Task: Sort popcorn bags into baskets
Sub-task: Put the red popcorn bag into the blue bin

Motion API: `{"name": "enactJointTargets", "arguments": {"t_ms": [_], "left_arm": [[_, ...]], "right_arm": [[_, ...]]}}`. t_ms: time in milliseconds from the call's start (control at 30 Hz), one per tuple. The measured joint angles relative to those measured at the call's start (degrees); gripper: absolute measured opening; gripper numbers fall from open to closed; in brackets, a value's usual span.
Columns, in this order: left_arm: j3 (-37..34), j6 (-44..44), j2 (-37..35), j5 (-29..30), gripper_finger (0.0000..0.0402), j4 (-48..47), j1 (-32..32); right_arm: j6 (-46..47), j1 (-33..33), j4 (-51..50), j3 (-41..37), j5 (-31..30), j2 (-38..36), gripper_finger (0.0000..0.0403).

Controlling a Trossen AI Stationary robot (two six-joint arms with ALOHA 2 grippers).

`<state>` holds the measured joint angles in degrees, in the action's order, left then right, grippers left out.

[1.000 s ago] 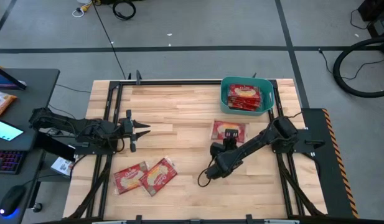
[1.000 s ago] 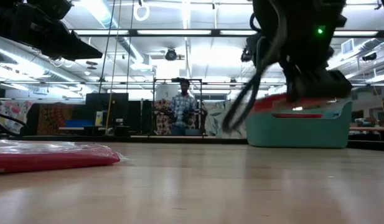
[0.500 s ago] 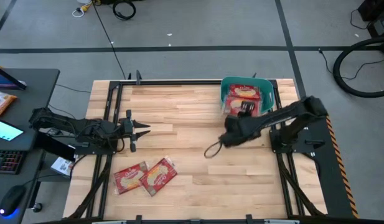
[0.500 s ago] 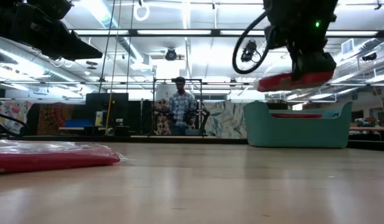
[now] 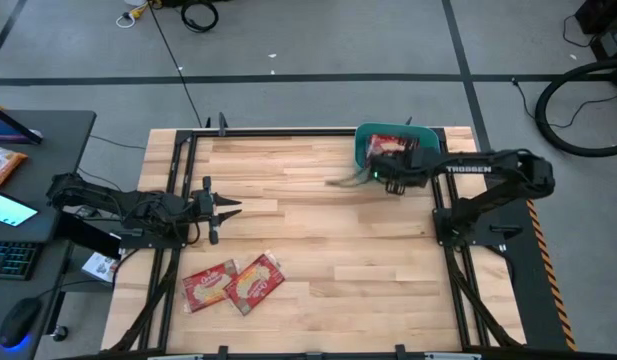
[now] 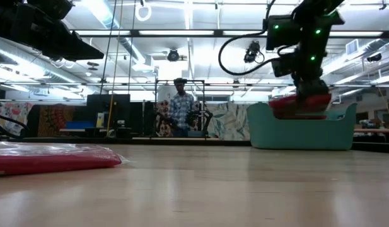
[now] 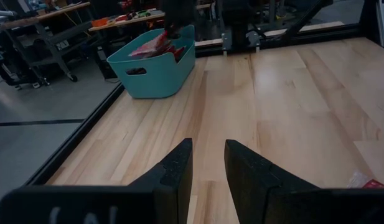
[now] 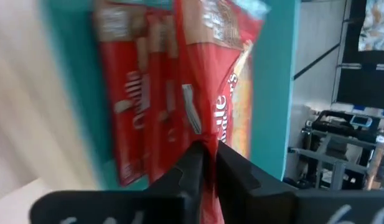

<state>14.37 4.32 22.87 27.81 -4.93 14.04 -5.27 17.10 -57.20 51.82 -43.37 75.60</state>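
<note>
The right gripper [image 8: 207, 163], which lifted a popcorn bag [image 8: 204, 74] off the table, now holds it pinched over the far-right basket [image 5: 363, 160]; two bags [image 5: 233, 285] remain near-left. Left gripper [image 7: 207, 168] waits, slightly parted, empty.

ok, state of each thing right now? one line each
right tool: over the basket, pinching a popcorn bag
held popcorn bag: hanging above the packets in the basket
basket: upright, red packets inside
two popcorn bags: flat on table, overlapping
left tool: idle, fingers slightly apart, empty
</note>
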Motion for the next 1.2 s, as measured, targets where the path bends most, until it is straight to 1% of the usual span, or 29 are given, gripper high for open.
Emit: {"name": "enactJointTargets", "arguments": {"t_ms": [67,133,267,400,533,567,600,700,733,767,800,900,967,1067,1133,1200], "left_arm": [[0.0,0.0,0.0,0.0,0.0098,0.0,0.0],[0.0,0.0,0.0,0.0,0.0098,0.0,0.02],[0.0,-0.01,0.0,0.0,0.0098,0.0,0.0],[0.0,-0.02,0.0,0.0,0.0098,0.0,0.01],[0.0,-0.75,0.0,-0.39,0.0098,-0.18,0.02],[0.02,-1.7,-0.02,-2.03,0.0098,-0.71,0.0],[0.02,-2.69,-0.02,-4.93,0.0098,-1.58,0.0],[0.02,-5.64,0.36,-18.78,0.0098,-2.95,0.05],[0.02,-7.21,0.8,-22.23,0.0098,-2.74,0.08],[0.02,-8.91,1.27,-24.37,0.0098,-2.49,0.07],[0.02,-10.51,2.11,-25.53,0.0098,-2.2,0.12],[0.04,-13.72,5.61,-25.99,0.0098,-2.34,0.35],[0.04,-16.12,7.93,-26.29,0.0098,-2.28,0.36],[0.04,-19.57,11.89,-30.13,0.0098,-2.13,0.44],[0.47,-21.27,14.64,-32.27,0.0098,-2.55,1.33],[1.79,-21.71,17.19,-32.78,0.0098,-2.43,3.1]], "right_arm": [[-2.29,2.89,1.43,0.67,1.2,0.05,0.0056],[-2.31,4.74,1.09,1.54,2.36,0.15,0.0072],[2.77,5.56,-2.29,4.28,4.33,0.15,0.0108],[11.59,2.13,-4.08,9.0,9.71,0.15,0.0131],[16.43,-5.21,-3.14,12.35,10.07,0.15,0.0135],[17.41,-7.12,-1.93,12.67,10.03,0.15,0.0134],[18.5,-8.81,-0.5,12.77,10.07,0.15,0.0134],[22.46,-12.82,3.38,12.78,10.77,0.15,0.0133],[24.12,-13.91,4.74,12.78,11.54,0.15,0.0133],[25.91,-14.99,6.18,12.72,12.19,0.15,0.0133],[27.6,-16.1,7.96,12.45,12.78,0.15,0.0133],[29.8,-19.74,13.21,11.25,13.48,0.17,0.0133],[29.3,-22.38,18.77,9.86,13.42,0.17,0.0133],[27.47,-26.43,26.04,7.46,12.44,0.21,0.0133],[26.61,-28.77,31.46,5.87,10.96,0.33,0.0133],[25.87,-30.8,36.1,4.19,9.82,0.87,0.0133]]}}
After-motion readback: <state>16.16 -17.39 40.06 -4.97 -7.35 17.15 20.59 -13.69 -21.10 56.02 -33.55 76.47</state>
